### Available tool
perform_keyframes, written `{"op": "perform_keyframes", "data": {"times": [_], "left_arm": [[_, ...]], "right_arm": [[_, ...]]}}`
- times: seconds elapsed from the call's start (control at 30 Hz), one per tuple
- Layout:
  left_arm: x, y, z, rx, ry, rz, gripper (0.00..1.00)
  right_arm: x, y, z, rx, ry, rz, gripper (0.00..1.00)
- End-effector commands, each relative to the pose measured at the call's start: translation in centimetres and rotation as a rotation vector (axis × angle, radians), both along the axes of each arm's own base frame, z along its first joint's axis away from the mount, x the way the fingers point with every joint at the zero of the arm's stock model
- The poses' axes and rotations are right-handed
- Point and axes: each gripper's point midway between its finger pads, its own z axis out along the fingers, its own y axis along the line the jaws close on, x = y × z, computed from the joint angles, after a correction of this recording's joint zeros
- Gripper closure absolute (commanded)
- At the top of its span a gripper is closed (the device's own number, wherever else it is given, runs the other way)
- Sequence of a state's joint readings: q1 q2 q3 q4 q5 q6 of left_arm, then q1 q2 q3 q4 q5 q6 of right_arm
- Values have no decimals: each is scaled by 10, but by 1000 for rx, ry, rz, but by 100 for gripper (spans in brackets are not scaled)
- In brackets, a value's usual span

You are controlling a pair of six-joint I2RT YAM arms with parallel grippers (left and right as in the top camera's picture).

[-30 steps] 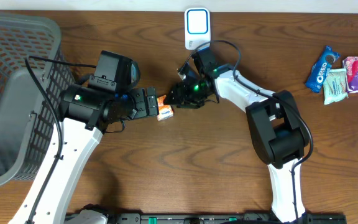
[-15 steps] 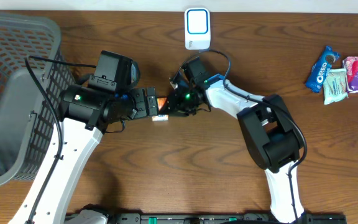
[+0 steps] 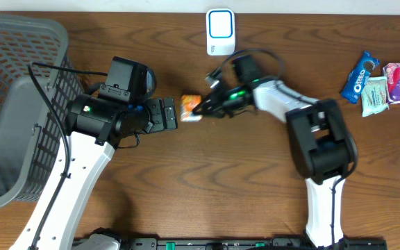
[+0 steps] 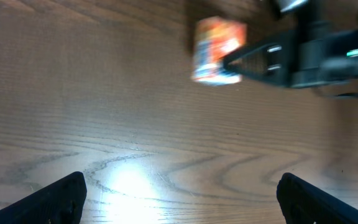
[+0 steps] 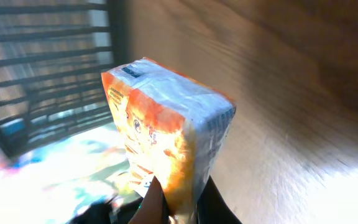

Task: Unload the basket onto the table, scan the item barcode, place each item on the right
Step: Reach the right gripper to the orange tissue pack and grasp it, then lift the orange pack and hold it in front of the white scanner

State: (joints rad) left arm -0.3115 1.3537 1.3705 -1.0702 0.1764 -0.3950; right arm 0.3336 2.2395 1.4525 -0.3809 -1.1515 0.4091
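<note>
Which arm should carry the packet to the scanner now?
Right. The right gripper is shut on the packet, and that arm reaches in from the side where the white scanner stands. The left gripper is open and holds nothing.

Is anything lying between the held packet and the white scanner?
Nothing visible does. The packet, shut in the right gripper, has only bare table between it and the scanner.
</note>
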Motion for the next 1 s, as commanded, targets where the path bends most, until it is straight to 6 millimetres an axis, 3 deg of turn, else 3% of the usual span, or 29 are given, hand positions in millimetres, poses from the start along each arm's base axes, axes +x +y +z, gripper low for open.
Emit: {"op": "perform_keyframes", "data": {"times": [0.0,0.03,0.67,0.83,0.97], "left_arm": [[1,3,2,10,-8,7,2],[1,3,2,10,-9,7,2],[1,3,2,10,-9,7,2],[1,3,2,10,-9,7,2],[1,3,2,10,-9,7,2]], "right_arm": [[-9,-16,44,321,-71,110,99],[-6,-26,56,409,-129,124,99],[44,-60,72,431,-400,70,99],[77,-64,63,284,-292,-95,99],[116,-72,56,94,-253,-334,99]]}}
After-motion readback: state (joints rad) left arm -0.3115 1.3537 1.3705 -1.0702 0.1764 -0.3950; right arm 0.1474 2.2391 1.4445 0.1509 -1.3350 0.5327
